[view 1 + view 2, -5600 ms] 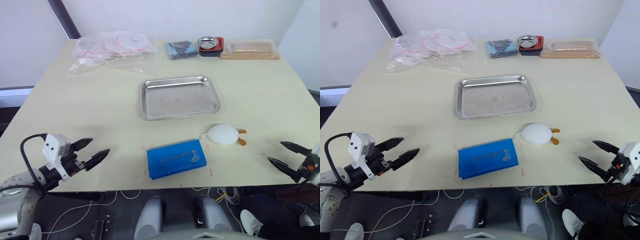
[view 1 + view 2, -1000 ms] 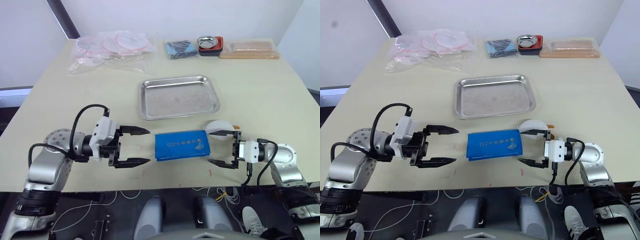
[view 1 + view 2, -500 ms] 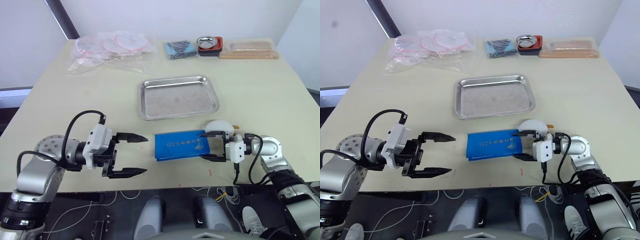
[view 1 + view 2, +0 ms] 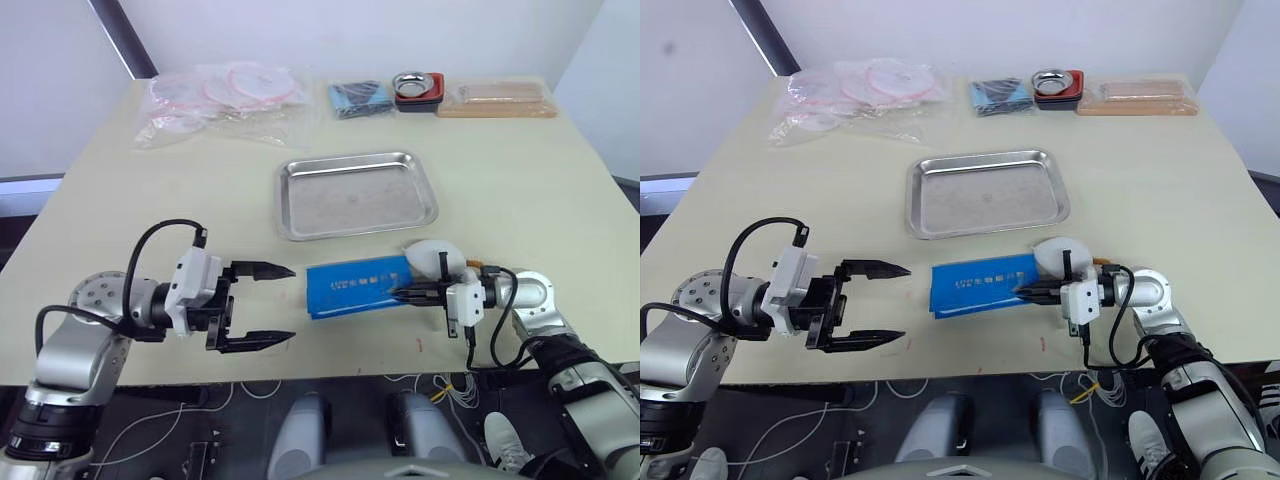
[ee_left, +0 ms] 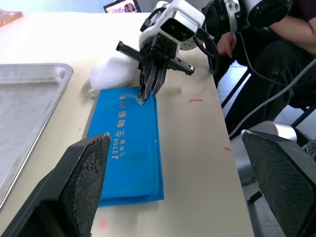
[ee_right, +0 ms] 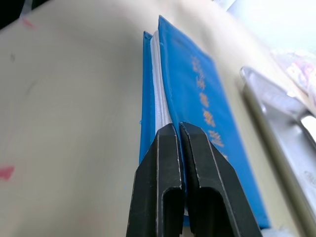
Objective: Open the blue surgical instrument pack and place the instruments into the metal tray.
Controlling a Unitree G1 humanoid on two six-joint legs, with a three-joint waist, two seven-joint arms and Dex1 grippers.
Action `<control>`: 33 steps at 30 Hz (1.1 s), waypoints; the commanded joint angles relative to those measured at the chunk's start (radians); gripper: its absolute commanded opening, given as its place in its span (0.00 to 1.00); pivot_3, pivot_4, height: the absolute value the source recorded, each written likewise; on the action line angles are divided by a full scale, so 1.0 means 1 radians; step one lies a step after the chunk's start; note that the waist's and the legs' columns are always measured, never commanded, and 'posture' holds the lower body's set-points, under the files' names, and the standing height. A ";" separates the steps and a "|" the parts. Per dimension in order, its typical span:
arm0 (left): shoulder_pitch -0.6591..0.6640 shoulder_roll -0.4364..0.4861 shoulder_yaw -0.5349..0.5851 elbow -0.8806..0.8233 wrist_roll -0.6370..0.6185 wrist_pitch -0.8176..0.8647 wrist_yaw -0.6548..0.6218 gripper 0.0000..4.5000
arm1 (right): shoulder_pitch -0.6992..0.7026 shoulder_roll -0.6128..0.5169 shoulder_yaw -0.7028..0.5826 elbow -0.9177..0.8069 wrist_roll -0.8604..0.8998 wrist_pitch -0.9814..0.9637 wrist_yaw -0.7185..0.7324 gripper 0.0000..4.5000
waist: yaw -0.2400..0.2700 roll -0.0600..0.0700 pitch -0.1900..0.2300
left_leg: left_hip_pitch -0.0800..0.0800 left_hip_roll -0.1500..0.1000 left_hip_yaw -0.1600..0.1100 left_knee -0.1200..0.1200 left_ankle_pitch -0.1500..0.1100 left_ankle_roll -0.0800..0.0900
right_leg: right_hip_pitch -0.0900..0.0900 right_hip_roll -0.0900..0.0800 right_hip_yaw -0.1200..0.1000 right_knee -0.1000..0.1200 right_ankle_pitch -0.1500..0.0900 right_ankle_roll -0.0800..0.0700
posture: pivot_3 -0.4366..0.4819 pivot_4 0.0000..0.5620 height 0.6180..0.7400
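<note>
The blue surgical instrument pack lies closed on the table near the front edge, just in front of the metal tray. My right gripper is at the pack's right edge, shut on the rim of its top cover; the black fingertips pinch the fabric there. My left gripper hovers open to the left of the pack, a short gap away, with nothing between its fingers. The instruments are hidden inside the pack. The tray holds nothing.
A white fluffy ball with orange bits sits right behind my right gripper. Along the far edge lie plastic bags, a dark blue bundle, a metal bowl in a red dish and a tan box. A person's hand shows beyond the table.
My right gripper slid left onto the pack's right edge and closed from wide open to shut on the cover. The left gripper stayed open, moving up and toward the pack.
</note>
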 commanded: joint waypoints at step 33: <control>-0.264 -0.202 -0.094 0.408 0.060 -0.065 -0.034 1.00 | -0.247 0.034 -0.050 0.024 0.064 0.719 0.152 0.02 | -0.002 0.000 0.000 | 0.000 -0.001 -0.001 0.000 0.000 0.000 | 0.000 0.002 -0.001 0.000 0.001 -0.001 | 0.48 0.27 1.00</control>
